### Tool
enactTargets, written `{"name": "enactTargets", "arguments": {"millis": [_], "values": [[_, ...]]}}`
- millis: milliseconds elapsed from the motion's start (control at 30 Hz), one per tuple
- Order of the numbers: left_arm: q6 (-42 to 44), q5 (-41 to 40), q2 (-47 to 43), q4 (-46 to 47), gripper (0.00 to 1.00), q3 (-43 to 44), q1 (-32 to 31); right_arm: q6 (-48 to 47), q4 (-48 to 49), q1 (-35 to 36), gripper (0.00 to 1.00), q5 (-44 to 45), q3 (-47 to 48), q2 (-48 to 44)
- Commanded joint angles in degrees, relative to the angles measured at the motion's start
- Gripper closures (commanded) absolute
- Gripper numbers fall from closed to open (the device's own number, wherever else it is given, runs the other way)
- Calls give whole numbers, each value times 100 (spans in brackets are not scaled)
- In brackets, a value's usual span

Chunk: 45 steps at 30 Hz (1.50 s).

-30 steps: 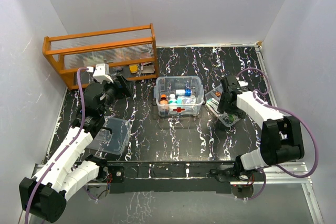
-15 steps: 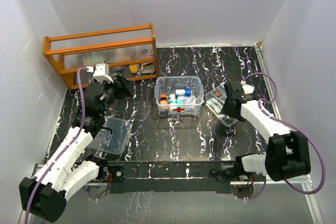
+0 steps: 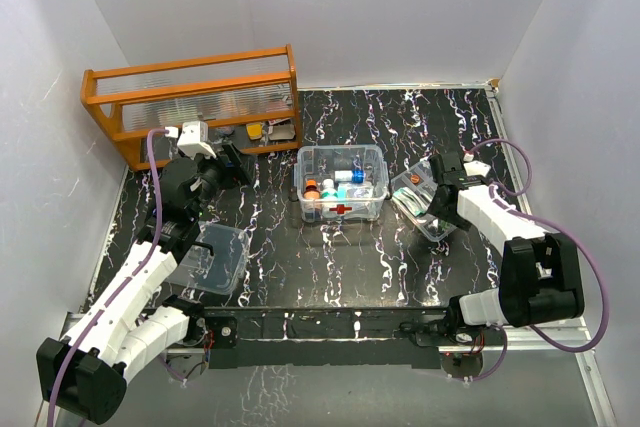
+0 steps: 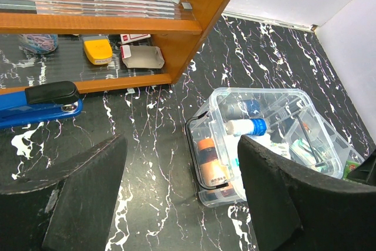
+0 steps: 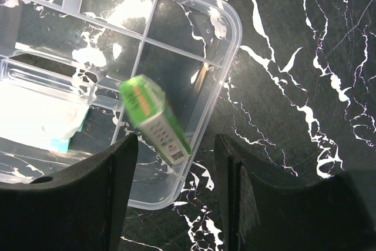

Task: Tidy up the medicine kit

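Observation:
The medicine kit, a clear box with a red cross, stands mid-table holding bottles, among them an orange-capped bottle and a blue-capped tube. To its right lies a clear divided tray with a small green box leaning against a divider. My right gripper hangs low over the tray's corner, jaws open, and the box's lower end reaches between them, touching neither. My left gripper hovers open and empty above the table, left of the kit.
An orange wooden rack stands at the back left, with a blue stapler and a yellow item at its foot. A clear plastic lid-like piece lies under my left forearm. White walls close in on both sides.
My right arm has shifted its wrist nearer over the tray's corner and its jaws have narrowed. The left arm has not moved.

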Motion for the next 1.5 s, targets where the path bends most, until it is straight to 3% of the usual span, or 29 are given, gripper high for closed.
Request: {"name": "enactTargets", "arguments": {"millis": [0,233,600,900,1467], "values": [[68,-31,-58,84,26,22,-28,308,282,-66,48,212,163,-118],[68,-29,-61,87,26,21,-26,330,640,-222,58,-464,63,-342],[64,-29,-50,101,26,12,-21,123,862,-651,60,-72,219,-176],[68,-31,-42,93,26,18,-26,-6,1066,-718,73,-613,64,90],[81,-47,-62,78,25,20,-28,210,1173,-1058,83,-1220,-245,-3]]}}
